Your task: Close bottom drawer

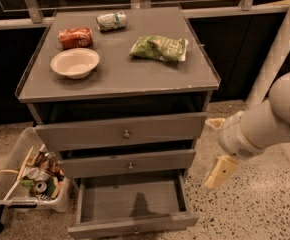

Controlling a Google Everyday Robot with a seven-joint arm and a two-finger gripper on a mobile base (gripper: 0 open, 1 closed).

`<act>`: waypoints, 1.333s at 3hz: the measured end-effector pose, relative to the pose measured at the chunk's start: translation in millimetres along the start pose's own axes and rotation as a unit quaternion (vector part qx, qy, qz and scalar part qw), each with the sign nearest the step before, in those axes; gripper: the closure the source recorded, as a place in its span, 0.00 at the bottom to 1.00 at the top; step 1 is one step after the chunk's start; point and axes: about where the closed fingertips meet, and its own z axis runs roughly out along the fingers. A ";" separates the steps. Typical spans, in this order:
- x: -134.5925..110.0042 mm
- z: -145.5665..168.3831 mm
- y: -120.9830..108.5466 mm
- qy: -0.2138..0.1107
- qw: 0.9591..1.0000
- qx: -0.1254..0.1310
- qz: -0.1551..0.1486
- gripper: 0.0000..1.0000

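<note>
Cabinet (116,82): grey painted wood, boxy, with a flat square top worn pale along its front edge and three drawers below.
My arm (281,113): smooth white rounded shell, coming in from the right of the cabinet.
Bottom drawer (134,224): pulled well out at floor level, with a wide shallow grey tray and the slimmest front panel.
Top drawer (85,132): taller front, ajar, with a small round metal knob.
Middle drawer (160,160): same knob, slightly out.
Bin (35,202): clear plastic, on the speckled floor left of the cabinet, full of mixed litter.
My gripper (211,151): right of the drawers and apart from them, its two cream fingers spread wide, holding nothing.
Bag (159,48): crinkled green, on top.
Bowl (75,62): round, pale, matte.
Cans: red (75,37) and pale (111,20), both lying down.
</note>
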 end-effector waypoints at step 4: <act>63.6 123.1 -8.9 -0.038 0.998 -0.020 0.039 0.88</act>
